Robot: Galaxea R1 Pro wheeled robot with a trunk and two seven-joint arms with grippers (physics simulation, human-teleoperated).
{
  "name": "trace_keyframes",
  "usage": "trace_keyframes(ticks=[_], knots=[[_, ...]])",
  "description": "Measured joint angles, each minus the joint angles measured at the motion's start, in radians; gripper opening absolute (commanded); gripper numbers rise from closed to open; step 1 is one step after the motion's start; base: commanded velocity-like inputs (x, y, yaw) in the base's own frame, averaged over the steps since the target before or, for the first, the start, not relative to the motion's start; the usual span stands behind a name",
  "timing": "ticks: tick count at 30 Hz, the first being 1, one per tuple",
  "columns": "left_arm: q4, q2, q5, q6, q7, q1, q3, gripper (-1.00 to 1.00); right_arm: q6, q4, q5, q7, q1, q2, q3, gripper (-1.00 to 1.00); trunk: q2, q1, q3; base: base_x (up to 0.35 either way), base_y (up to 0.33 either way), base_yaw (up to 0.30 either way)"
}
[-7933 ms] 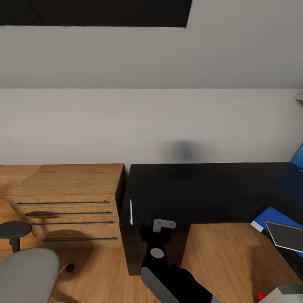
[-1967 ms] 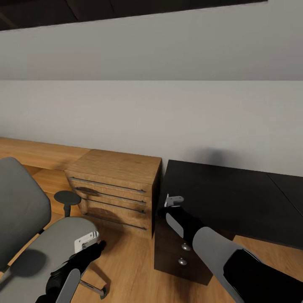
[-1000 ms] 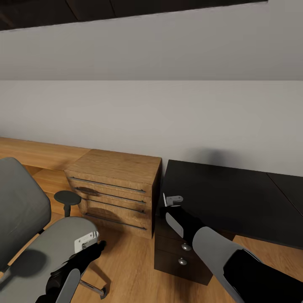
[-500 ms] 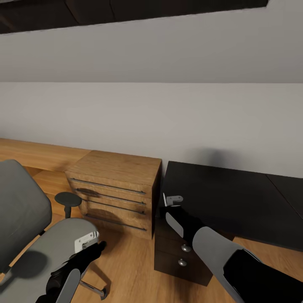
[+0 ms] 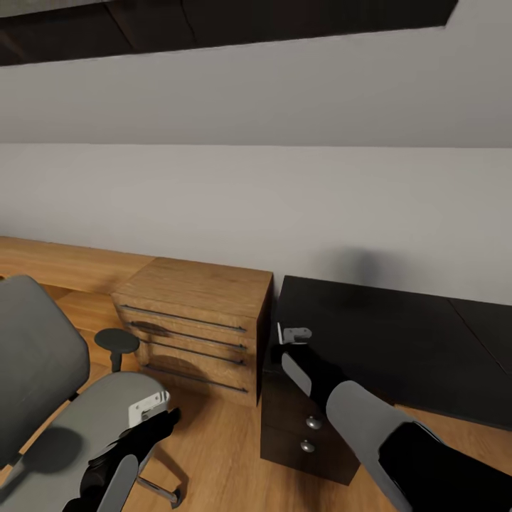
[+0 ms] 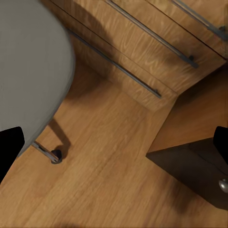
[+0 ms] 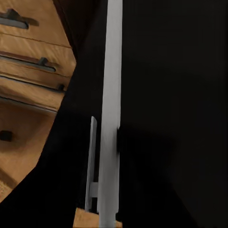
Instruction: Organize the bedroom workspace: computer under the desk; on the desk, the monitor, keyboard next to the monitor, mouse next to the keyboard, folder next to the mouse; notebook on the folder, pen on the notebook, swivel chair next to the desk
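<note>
1. Standing against the pale wall is a wooden chest of drawers (image 5: 192, 323), its drawers all shut, so nothing inside them can be seen; four long dark bar handles cross its front in the head view.
2. Just beside it, at the end of the desk (image 5: 384, 341), is the black drawer unit (image 5: 302, 427), also shut. Two silver knobs show on its front in the head view, and a third drawer cannot be made out behind the arm.
3. One pen (image 5: 279, 334) lies on the desk top at the end edge above that drawer unit, a thin pale stick running along the edge. In the right wrist view the pen (image 7: 110, 114) stretches long and pale across the black top.
4. The right gripper (image 5: 294, 334) hangs over that same end edge, right at the pen. Its fingers are not clear enough to judge, so I cannot tell whether they are spread or pinching the pen.
5. One swivel chair (image 5: 64, 405) stands on the wood floor (image 5: 220, 455), well apart from the desk, in front and to the left of the wooden chest. One black rounded armrest (image 5: 116, 341) shows, and its grey seat carries nothing.
6. The left gripper (image 5: 146, 412) is held low at the seat's front edge. In the left wrist view its black fingers (image 6: 9, 149) sit far apart, spread and holding nothing, over the floor with the seat (image 6: 28, 66) to one side.
</note>
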Motion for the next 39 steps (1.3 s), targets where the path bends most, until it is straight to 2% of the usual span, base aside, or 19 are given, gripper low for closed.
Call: trace_keyframes(ticks=[1,3,4,9,13,17,21,23,26,32,39], knots=[[0.0,0.0,0.0,0.0,0.0,0.0,-0.001,1.0,0.0,-0.004,0.002,0.0,0.0,0.0,-0.018,-1.0,0.007,-0.004,0.003,0.0,0.0,0.0],[0.001,0.0,0.0,0.0,0.0,0.0,-0.007,1.0,0.001,-0.024,0.004,-0.001,0.0,-0.021,-0.075,-1.0,0.021,-0.011,0.009,0.0,0.0,0.0],[0.001,0.0,0.0,0.0,0.0,0.0,-0.009,1.0,0.001,-0.029,0.004,-0.001,0.0,-0.027,-0.089,-1.0,0.028,-0.015,0.013,0.0,0.0,0.0],[0.005,0.0,0.0,0.0,0.0,0.0,-0.027,1.0,0.002,-0.052,0.006,-0.001,0.0,-0.086,-0.278,-1.0,0.063,-0.034,0.028,-0.194,0.0,0.0],[0.008,0.0,0.001,0.0,0.0,0.0,-0.032,1.0,0.002,-0.055,0.005,-0.001,0.0,-0.111,-0.357,-1.0,0.091,-0.049,0.041,-0.311,0.0,-0.006],[0.019,-0.001,0.002,0.0,0.001,0.0,-0.047,1.0,0.002,-0.062,0.004,-0.002,0.0,-0.133,-0.386,-1.0,0.119,-0.065,0.055,-0.319,-0.031,-0.143],[0.074,0.0,0.003,-0.001,0.008,0.0,-0.145,1.0,0.002,-0.076,0.004,-0.002,0.0,-0.146,-0.391,-1.0,0.147,-0.08,0.07,-0.096,-0.017,-0.217],[0.094,0.0,0.001,-0.001,0.009,0.0,-0.161,1.0,0.002,-0.077,0.004,-0.002,0.0,-0.152,-0.392,-1.0,0.161,-0.088,0.078,-0.019,-0.003,-0.231],[0.105,0.0,0.001,-0.001,0.009,0.0,-0.169,1.0,0.002,-0.077,0.004,-0.001,0.0,-0.158,-0.404,-1.0,0.182,-0.1,0.09,-0.007,-0.001,-0.24],[0.109,0.0,0.0,-0.001,0.009,0.0,-0.173,1.0,0.0,-0.079,0.004,-0.002,0.0,-0.164,-0.478,-1.0,0.182,-0.1,0.094,-0.001,0.0,-0.245],[0.108,0.0,-0.001,-0.002,0.008,0.0,-0.173,1.0,-0.006,-0.078,0.001,-0.002,-0.001,-0.187,-0.502,-1.0,0.182,-0.1,0.1,0.0,0.0,-0.256]])
